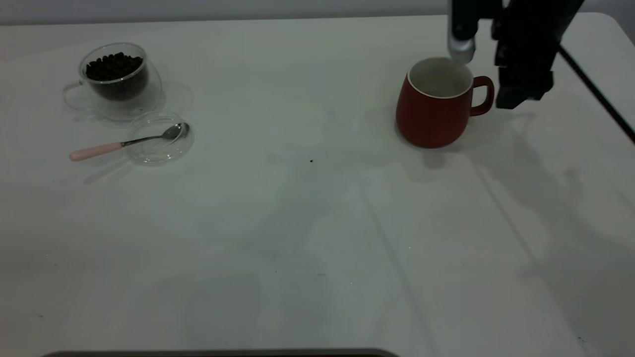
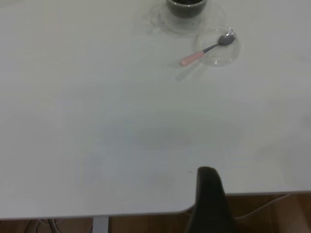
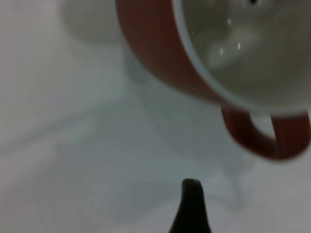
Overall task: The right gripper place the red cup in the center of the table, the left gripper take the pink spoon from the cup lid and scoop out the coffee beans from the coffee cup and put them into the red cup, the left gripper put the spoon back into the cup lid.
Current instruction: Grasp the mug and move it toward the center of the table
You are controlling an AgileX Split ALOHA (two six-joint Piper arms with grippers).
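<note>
Red cup (image 1: 434,111) stood upright on the white desk (image 1: 317,223), far over on my right side, with its loop handle toward the right hand (image 1: 521,91). That black hand hung just beside the handle, not touching it, and it was wide open. Off to the left, the glass coffee cup (image 1: 118,79) held the coffee beans (image 1: 114,66). Next to it, the pink spoon (image 1: 126,144) lay with its bowl in the cup lid (image 1: 159,139). My left hand (image 2: 210,201) sat well apart at the desk edge; I could not tell its state.
</note>
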